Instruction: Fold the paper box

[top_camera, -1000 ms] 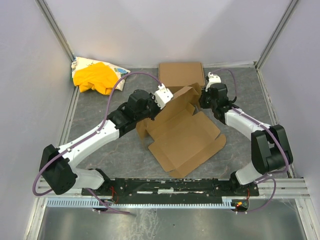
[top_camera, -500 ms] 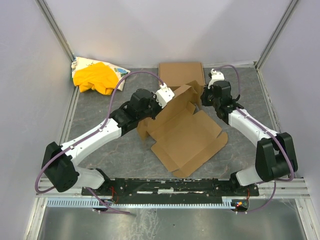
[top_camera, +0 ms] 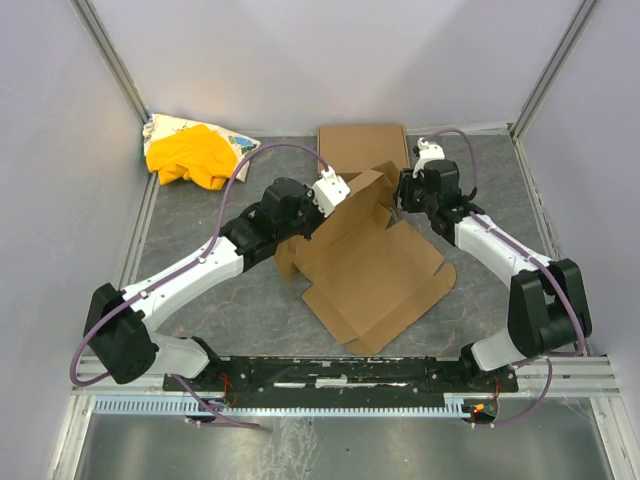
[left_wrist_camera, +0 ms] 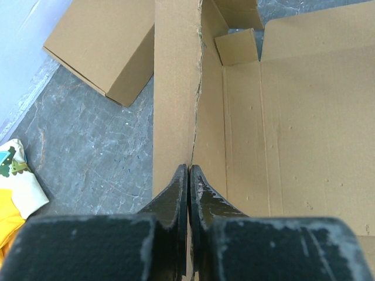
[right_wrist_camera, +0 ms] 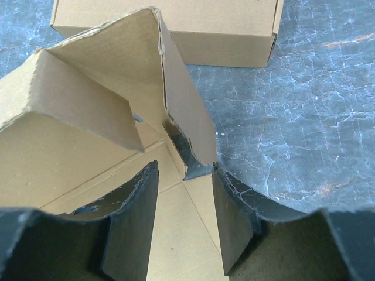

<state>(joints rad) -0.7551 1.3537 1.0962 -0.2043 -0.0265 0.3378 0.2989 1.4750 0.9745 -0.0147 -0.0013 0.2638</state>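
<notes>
Brown die-cut cardboard: the paper box [top_camera: 375, 275] lies partly unfolded at the middle of the grey table [top_camera: 200, 235]. Its broad base panel is flat and points toward the arm bases, and its far walls are raised between the two wrists.

Left gripper [left_wrist_camera: 188, 168]: fingers pressed together, clamped on the upper edge of one upright wall of the box. In the left wrist view the corrugated edge runs straight away from the fingertips, with the box's open interior to the right of that wall and bare table to its left.

Right gripper [right_wrist_camera: 184, 167]: jaws apart, at the far right corner of the box. In the right wrist view the lower corner of a standing side flap lies in the gap between the two fingers, nearer the one on the right of that view. Whether either finger touches it cannot be told. A second folded flap stands just beside the finger on the left of that view.

Beyond the paper box, toward the back wall, rests a closed flat cardboard box [top_camera: 362, 147], near the raised walls. A yellow cloth bundle [top_camera: 190, 155] lies in the far left corner, well apart from both grippers.
</notes>
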